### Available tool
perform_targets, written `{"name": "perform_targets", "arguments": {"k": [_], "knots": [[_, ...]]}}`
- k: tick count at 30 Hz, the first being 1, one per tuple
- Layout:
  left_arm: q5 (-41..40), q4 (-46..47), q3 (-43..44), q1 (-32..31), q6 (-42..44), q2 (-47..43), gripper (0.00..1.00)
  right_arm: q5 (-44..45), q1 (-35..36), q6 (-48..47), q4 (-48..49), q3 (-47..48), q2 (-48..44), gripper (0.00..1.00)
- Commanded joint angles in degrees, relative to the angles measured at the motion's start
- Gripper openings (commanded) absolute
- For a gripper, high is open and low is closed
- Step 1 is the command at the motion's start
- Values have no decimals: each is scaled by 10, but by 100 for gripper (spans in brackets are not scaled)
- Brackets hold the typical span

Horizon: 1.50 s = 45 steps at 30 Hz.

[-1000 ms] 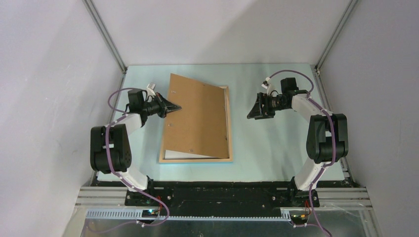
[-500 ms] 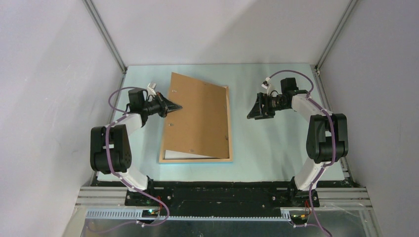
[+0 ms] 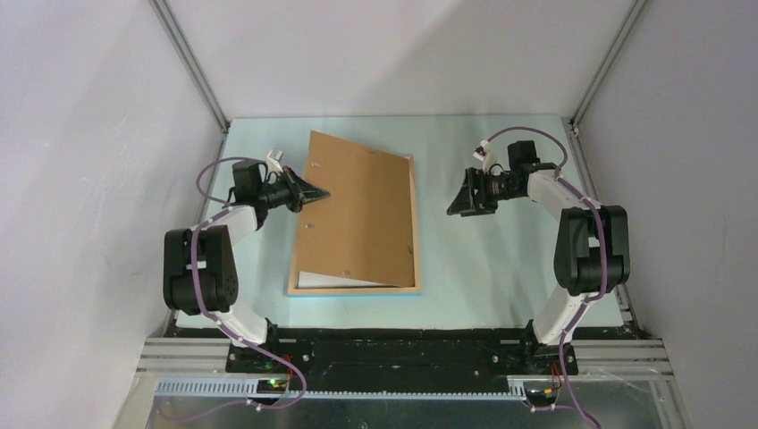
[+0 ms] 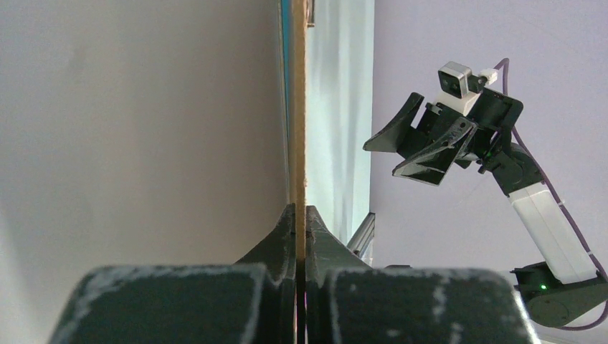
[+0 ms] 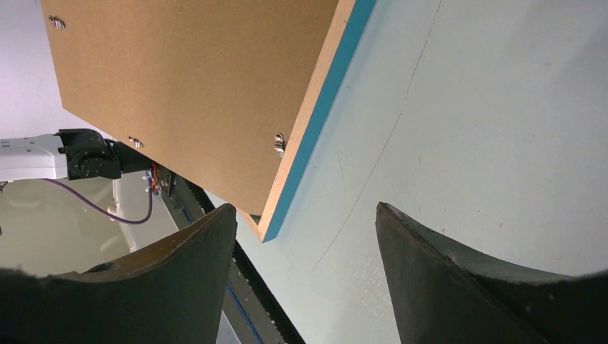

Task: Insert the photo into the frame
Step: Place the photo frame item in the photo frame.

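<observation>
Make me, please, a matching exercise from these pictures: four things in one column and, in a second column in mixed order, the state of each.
Things
1. left gripper
2. right gripper
3. backing board
4. frame

States
A. lies flat on the table, pale wood side up
B. open, holds nothing
C. tilted, its left edge lifted
D. shut on the backing board's edge

Pairs: 1-D, 2-B, 3-C, 4-A
</observation>
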Motion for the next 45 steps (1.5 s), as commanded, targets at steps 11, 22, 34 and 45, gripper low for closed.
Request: {"name": "perform_targets", "arguments": {"k": [11,22,34,45], "knots": [[33,24,17,-6,-12,-18,0,0,-2,-10,1,-2,5,75],[33,16,10,-8,-9,-30,0,2,-1,-9,2,-2,7,75],[32,-2,16,-11,4,-29,4,4,-2,-9,1,-2,7,75],[26,-33,32,-11,27,-18,13,3,-2,-10,1,-2,8,75]]}}
